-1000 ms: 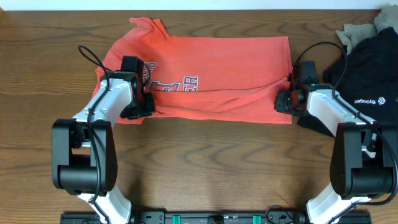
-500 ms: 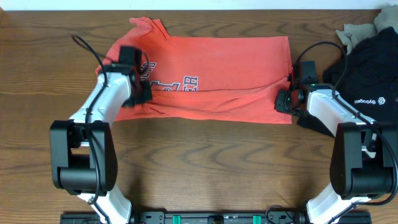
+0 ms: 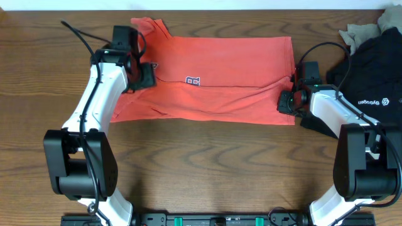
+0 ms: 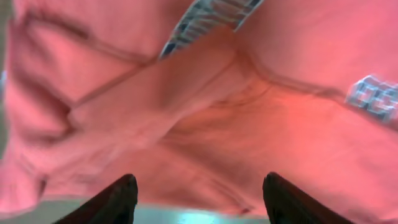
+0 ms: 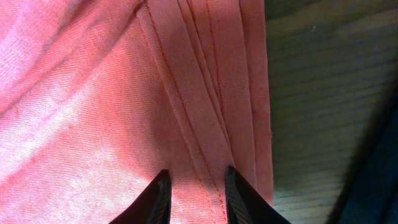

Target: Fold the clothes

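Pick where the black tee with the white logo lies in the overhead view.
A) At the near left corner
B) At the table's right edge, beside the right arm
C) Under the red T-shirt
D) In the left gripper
B: the black tee lies bunched at the table's right edge, just beyond the right arm and beside the red T-shirt.

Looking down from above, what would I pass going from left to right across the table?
left hand → coral T-shirt → right hand → black tee
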Controlling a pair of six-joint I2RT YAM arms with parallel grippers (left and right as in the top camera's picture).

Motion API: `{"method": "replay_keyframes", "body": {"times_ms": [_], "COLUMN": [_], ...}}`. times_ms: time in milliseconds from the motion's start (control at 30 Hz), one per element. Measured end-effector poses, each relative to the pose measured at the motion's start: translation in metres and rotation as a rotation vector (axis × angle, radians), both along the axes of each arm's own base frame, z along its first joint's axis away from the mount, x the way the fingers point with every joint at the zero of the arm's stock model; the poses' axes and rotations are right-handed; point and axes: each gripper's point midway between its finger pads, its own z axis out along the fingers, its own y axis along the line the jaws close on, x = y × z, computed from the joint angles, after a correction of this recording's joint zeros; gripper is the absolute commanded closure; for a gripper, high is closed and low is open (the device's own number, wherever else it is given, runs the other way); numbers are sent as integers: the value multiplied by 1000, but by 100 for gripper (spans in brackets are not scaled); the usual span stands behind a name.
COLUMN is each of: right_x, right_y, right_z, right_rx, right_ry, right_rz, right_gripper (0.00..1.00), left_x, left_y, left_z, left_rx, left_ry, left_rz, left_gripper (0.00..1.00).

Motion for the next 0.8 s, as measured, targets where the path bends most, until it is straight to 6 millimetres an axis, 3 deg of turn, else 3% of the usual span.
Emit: {"method": "replay_keyframes", "body": {"times_ms": [133, 333, 400, 467, 600, 800], "right_x": [-1, -3, 9, 29, 56, 71], "right_y": [1, 3, 4, 5, 6, 7], "right_z": [0, 7, 16, 27, 43, 51], "right_rx": [1, 6, 5, 5, 3, 1], "right_ry": [5, 32, -6, -76, -188, -257], "right_rz": [15, 48, 57, 66, 78, 81], "right_gripper": [70, 65, 61, 49, 50, 51], "left_x": [-17, -24, -24, -25, -29, -40], "left_y": [18, 46, 52, 55, 57, 58], "left_z": [-4, -15, -24, -34, -55, -78], "left_rx": [45, 54, 54, 52, 51, 54], "left_ry": [70, 82, 74, 73, 84, 133], "left_rz": [48, 182, 211, 228, 241, 242], "left_gripper": [34, 34, 34, 34, 34, 34]}}
